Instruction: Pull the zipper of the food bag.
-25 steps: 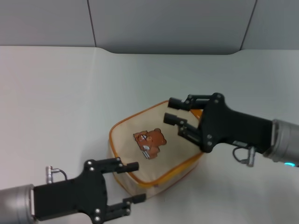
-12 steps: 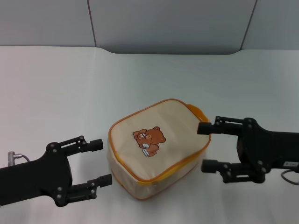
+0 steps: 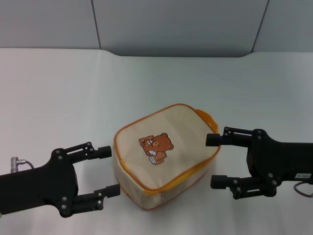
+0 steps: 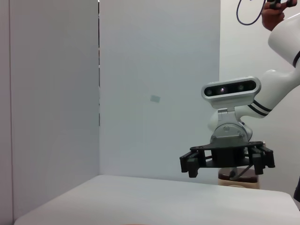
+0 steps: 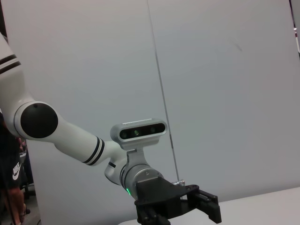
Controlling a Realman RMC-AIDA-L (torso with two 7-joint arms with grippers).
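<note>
The black left gripper (image 3: 107, 171) hangs with its fingers spread wide at the eight o'clock side of the small boxy beige fabric food bag (image 3: 164, 154) with orange piping. The black right gripper (image 3: 215, 160), equally spread, sits at its four o'clock, upper fingertip just beside the bag's edge. The bag rests mid-way on the white table (image 3: 58, 98).

Matt beige cloth food bag (image 3: 168, 147); smooth matt white table (image 3: 58, 98).
</note>
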